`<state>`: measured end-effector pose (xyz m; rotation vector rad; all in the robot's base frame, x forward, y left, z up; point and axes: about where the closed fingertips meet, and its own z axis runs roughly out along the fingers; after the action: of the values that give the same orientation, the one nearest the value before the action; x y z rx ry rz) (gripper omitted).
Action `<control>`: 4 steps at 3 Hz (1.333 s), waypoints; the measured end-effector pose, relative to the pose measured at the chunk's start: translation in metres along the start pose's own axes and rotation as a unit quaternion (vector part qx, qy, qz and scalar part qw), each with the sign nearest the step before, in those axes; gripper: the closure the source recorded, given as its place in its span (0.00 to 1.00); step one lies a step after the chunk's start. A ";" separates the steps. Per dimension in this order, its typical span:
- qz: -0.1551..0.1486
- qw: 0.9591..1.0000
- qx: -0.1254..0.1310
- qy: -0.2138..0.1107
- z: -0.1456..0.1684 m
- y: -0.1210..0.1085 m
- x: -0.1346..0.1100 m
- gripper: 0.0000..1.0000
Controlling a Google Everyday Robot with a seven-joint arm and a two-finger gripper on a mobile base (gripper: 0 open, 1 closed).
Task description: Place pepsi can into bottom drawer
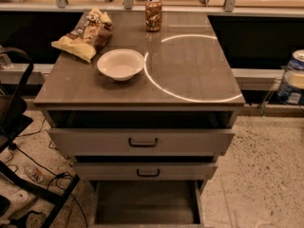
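Observation:
The pepsi can (pixel 289 97), dark blue with a silver top, hangs at the right edge of the camera view, off the cabinet's right side and below the level of its top. My gripper (pixel 295 80) is shut on the can; only a pale finger pad across the can's middle shows, and the arm is out of frame. The bottom drawer (pixel 147 205) is pulled open at the foot of the grey cabinet, with a dark, empty interior. It lies down and to the left of the can.
On the cabinet top (pixel 199 75) stand a brown patterned can (pixel 153 14), a white bowl (pixel 120 64) and a chip bag (pixel 85 32). The top drawer (pixel 142 141) and middle drawer (pixel 147 171) stick out slightly. A black chair frame (pixel 14 127) and cables are at left.

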<state>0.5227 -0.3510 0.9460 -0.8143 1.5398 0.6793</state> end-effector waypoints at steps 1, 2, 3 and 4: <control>0.029 0.999 0.022 -0.010 -0.057 0.026 0.039 1.00; 0.029 0.999 0.022 -0.010 -0.057 0.026 0.039 1.00; 0.014 1.000 0.016 -0.004 -0.053 0.038 0.051 1.00; -0.029 0.999 0.004 0.027 -0.052 0.077 0.095 1.00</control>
<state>0.4256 -0.3588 0.8561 -0.8748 1.5614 0.6133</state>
